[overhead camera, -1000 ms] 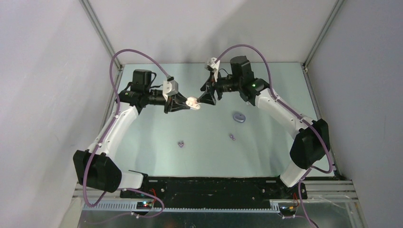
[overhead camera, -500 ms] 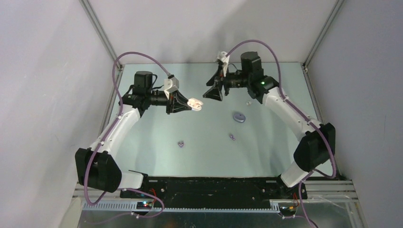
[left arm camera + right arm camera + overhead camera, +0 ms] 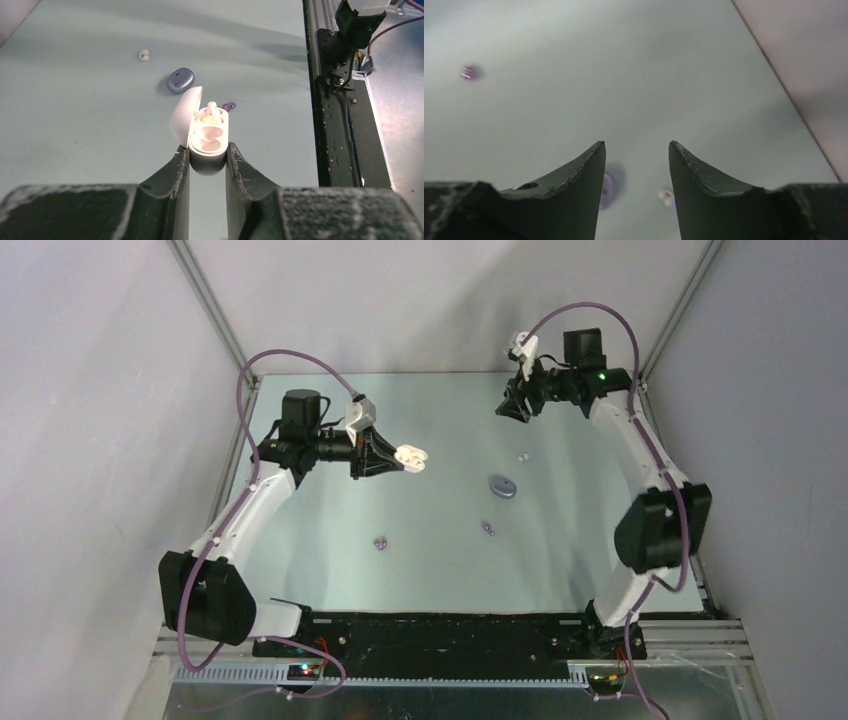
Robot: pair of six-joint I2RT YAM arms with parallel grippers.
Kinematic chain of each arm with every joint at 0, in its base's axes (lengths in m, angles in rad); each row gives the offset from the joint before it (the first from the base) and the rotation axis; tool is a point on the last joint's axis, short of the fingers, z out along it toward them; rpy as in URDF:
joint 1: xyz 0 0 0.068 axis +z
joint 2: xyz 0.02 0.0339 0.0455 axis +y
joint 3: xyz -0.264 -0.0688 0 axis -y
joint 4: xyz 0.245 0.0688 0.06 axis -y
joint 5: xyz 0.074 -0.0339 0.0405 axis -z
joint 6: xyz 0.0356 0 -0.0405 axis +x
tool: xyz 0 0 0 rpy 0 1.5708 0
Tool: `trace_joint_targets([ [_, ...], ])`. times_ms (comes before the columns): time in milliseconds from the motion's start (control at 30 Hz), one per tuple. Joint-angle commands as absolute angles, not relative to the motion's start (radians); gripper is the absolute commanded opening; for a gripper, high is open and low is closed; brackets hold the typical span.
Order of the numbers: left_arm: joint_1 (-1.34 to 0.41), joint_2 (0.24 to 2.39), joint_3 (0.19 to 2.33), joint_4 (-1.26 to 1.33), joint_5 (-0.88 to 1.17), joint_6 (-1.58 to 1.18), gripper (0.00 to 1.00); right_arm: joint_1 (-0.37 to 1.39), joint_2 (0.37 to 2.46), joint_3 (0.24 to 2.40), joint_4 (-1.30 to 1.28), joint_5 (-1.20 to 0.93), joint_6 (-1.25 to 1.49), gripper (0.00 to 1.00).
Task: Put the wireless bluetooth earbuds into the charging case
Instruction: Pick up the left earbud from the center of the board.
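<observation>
My left gripper (image 3: 393, 458) is shut on the base of an open white charging case (image 3: 411, 456) and holds it above the table. In the left wrist view (image 3: 208, 150) one white earbud (image 3: 211, 113) sits in the case's (image 3: 209, 142) far socket; the near socket is empty. A second white earbud (image 3: 521, 455) lies on the table, and it also shows in the wrist views (image 3: 144, 55) (image 3: 666, 196). Two purple earbuds (image 3: 488, 529) (image 3: 381, 541) lie nearer the front. My right gripper (image 3: 510, 410) (image 3: 636, 150) is open and empty, raised at the far right.
A closed purple case (image 3: 503, 486) lies on the table right of centre, between the white bud and a purple bud; it is half hidden behind a finger in the right wrist view (image 3: 608, 190). The enclosure's frame posts and walls stand close behind my right arm.
My right gripper has pulled away from the white case, moving back and to the far right. My left gripper still holds the open case in about the same place.
</observation>
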State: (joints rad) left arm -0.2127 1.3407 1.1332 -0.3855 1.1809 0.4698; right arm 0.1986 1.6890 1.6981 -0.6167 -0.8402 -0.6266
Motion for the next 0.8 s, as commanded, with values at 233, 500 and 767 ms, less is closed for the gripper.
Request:
trace_joint_targets([
  [233, -0.184, 1.287, 1.142, -0.488, 1.167, 0.525, 0.00, 0.172, 2.229, 2.198, -1.094, -0.450, -1.173, 0.42],
  [500, -0.174, 1.278, 1.130, -0.487, 1.160, 0.527, 0.00, 0.180, 2.360, 2.246, -1.170, -0.341, -1.315, 0.41],
  [767, -0.166, 1.275, 1.119, -0.475, 1.152, 0.514, 0.00, 0.182, 2.383, 2.199, -1.211, -0.311, -1.364, 0.41],
])
